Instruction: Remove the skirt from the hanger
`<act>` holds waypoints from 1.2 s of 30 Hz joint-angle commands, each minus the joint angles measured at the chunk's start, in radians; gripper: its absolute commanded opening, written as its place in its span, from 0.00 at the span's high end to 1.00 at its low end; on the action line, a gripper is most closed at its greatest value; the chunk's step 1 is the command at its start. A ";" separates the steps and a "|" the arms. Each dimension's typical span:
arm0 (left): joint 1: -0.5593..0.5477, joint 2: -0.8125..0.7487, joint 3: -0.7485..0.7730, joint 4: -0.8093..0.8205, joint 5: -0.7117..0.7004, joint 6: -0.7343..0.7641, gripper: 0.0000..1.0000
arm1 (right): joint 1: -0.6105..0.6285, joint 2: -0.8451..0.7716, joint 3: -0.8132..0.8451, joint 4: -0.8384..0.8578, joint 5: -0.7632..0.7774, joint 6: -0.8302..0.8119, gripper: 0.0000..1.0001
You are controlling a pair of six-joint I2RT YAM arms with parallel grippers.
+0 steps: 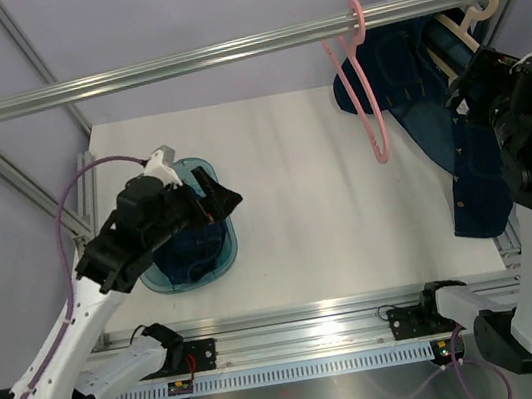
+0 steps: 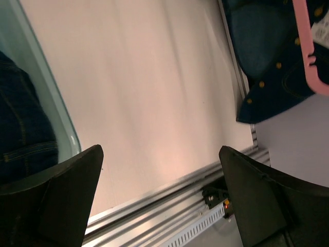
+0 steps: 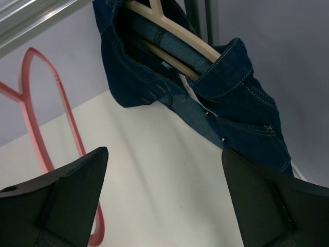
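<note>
One denim skirt [image 1: 410, 85] hangs on a wooden hanger [image 1: 466, 26] hooked over the rail [image 1: 174, 65], at about 2 o'clock above the counter [image 1: 328, 210]. Its lower end drops past the counter's right edge. Just beside it, toward 12 o'clock, a pink hanger [image 1: 363, 93] hangs on the same rail. The right fingers [image 3: 85, 177] are spread apart near the skirt, gripping nothing. At 8 o'clock the left fingers [image 2: 85, 172], also apart and holding nothing, hover over a blue tub [image 1: 186, 284] with dark denim cloth [image 1: 193, 251] in it.
</note>
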 commanded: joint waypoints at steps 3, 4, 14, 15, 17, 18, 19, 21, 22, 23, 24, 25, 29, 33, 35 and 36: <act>-0.155 0.042 -0.089 0.172 -0.030 -0.009 0.01 | -0.003 -0.001 -0.109 0.273 0.181 -0.153 0.01; -0.172 0.047 -0.097 0.198 -0.027 -0.006 0.01 | -0.003 0.016 -0.110 0.284 0.229 -0.181 0.01; -0.264 -0.019 -0.186 0.269 -0.033 0.046 0.01 | -0.214 0.157 -0.072 0.415 0.081 -0.583 0.00; -0.264 -0.034 -0.190 0.269 -0.029 0.052 0.01 | -0.245 0.149 -0.092 0.434 0.012 -0.600 0.01; -0.264 -0.046 -0.187 0.278 -0.007 0.067 0.01 | -0.354 0.131 -0.144 0.475 -0.082 -0.624 0.01; -0.263 -0.049 -0.184 0.277 -0.003 0.070 0.01 | -0.388 0.129 -0.165 0.482 -0.199 -0.634 0.00; -0.264 -0.060 -0.184 0.283 0.005 0.075 0.01 | -0.438 0.133 -0.168 0.483 -0.270 -0.658 0.01; -0.263 -0.071 -0.189 0.294 0.022 0.080 0.01 | -0.457 0.159 -0.162 0.448 -0.356 -0.692 0.01; -0.264 -0.080 -0.190 0.298 0.026 0.081 0.01 | -0.460 0.165 -0.165 0.440 -0.380 -0.715 0.02; -0.264 -0.082 -0.192 0.301 0.027 0.083 0.01 | -0.462 0.165 -0.174 0.443 -0.403 -0.724 0.04; -0.263 -0.085 -0.193 0.304 0.027 0.083 0.01 | -0.462 0.162 -0.200 0.457 -0.454 -0.723 0.05; -0.264 -0.086 -0.197 0.307 0.028 0.083 0.01 | -0.463 0.159 -0.210 0.469 -0.484 -0.706 0.05; -0.264 -0.076 -0.209 0.329 0.054 0.078 0.01 | -0.463 0.146 -0.250 0.569 -0.581 -0.651 0.09; -0.264 -0.071 -0.213 0.330 0.071 0.078 0.01 | -0.465 0.197 -0.245 0.528 -0.642 -0.654 0.09; -0.264 -0.083 -0.217 0.329 0.071 0.078 0.01 | -0.463 0.217 -0.266 0.520 -0.683 -0.660 0.09; -0.263 -0.086 -0.218 0.323 0.071 0.080 0.01 | -0.463 0.220 -0.279 0.529 -0.694 -0.658 0.09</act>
